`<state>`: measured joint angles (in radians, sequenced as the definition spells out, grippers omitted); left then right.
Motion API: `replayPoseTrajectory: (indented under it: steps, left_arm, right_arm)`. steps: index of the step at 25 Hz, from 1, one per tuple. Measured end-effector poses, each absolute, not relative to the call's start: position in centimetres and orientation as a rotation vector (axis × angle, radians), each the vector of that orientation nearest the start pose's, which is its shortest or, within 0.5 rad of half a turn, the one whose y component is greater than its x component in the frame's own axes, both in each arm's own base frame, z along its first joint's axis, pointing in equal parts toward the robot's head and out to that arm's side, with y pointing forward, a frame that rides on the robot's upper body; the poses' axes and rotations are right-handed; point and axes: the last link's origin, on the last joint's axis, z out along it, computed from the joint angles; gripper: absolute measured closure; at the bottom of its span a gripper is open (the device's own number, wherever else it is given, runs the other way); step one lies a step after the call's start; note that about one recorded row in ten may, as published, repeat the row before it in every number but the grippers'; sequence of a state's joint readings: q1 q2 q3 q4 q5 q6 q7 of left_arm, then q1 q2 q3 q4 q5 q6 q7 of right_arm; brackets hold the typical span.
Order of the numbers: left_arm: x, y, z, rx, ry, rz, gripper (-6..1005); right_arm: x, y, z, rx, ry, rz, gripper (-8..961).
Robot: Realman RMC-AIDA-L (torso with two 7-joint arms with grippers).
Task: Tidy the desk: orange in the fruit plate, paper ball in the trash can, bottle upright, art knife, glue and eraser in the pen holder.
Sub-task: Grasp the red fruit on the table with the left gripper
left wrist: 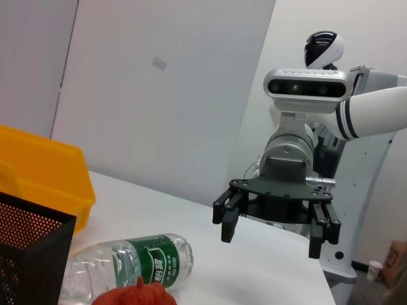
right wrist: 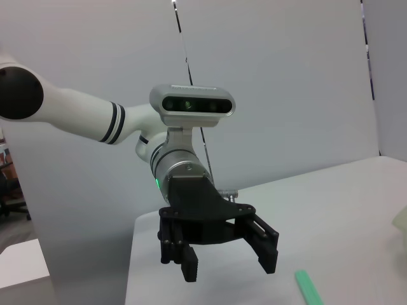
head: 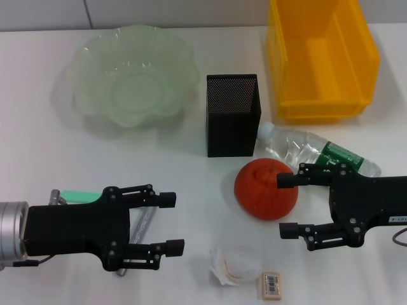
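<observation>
1. Orange (head: 266,189) sits unmoved on the desk in the head view, well short of the fruit plate (head: 95,70); right gripper (head: 290,205), fingers spread, hovers just beside it. I judge a grasp comes next (nothing sorted yet). Left gripper (head: 170,223) hangs open, apart.
2. Left wrist view: right gripper (left wrist: 273,219) gapes beyond the bottle (left wrist: 130,270).
3. Right wrist view: left gripper (right wrist: 222,254) spread, empty.

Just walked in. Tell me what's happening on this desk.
A two-armed robot is tidying, and nothing is put away yet. Its right pincer hangs open beside the round reddish-orange fruit; its left pincer is open over a silver tool. The clear plastic bottle lies on its side. The crumpled white paper ball and beige eraser sit loose on the desk. The pale-green glass bowl, black mesh cup and yellow plastic bin hold nothing visible.
</observation>
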<state>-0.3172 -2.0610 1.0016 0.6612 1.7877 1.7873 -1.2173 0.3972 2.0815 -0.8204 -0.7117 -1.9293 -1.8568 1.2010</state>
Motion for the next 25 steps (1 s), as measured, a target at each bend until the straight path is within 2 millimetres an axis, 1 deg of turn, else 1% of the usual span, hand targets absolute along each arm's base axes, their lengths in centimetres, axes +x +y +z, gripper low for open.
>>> replayPoseTrajectory:
  steps: [16, 20, 24, 25]
  left_arm:
    - [-26.6, 25.0, -1.9, -2.959, -0.448, -0.914, 231]
    - [-26.2, 25.5, -2.3, -2.962, -0.450, -0.919, 239]
    - [-25.8, 26.1, -3.0, -2.968, -0.480, -0.926, 246]
    - [-25.7, 26.6, -3.3, -2.967, -0.480, -0.908, 248]
  right_arm:
    - [26.1, 26.1, -0.3, -2.952, 0.326, 0.910, 151]
    - [26.6, 25.4, -0.8, -2.935, 0.307, 0.946, 151]
    - [27.8, 24.1, -0.9, -2.870, 0.317, 0.979, 152]
    - [28.1, 23.7, -1.0, -2.844, 0.316, 0.993, 152]
